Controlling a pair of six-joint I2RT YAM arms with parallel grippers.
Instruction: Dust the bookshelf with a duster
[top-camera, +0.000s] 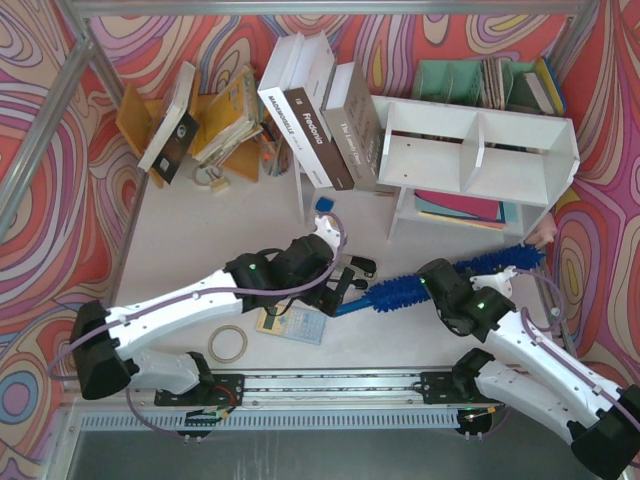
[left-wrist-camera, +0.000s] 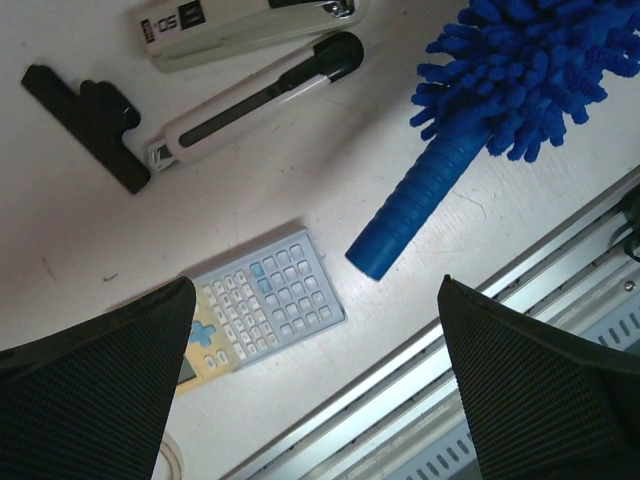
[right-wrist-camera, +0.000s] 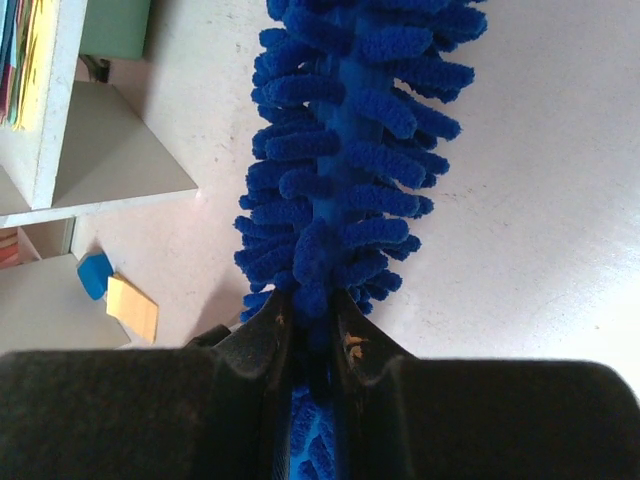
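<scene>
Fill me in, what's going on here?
Right tool is shut on the duster partway along its fluffy blue head, which stretches across the table in front of the bookshelf. Left tool is open, over the handle end and a calculator, gripping nothing. The duster isn't up on the shelf boards yet.

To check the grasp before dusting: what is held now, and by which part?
The right claw is shut on the duster, clamped on its fluffy head, not its handle. The left claw is open and holds nothing.
</scene>
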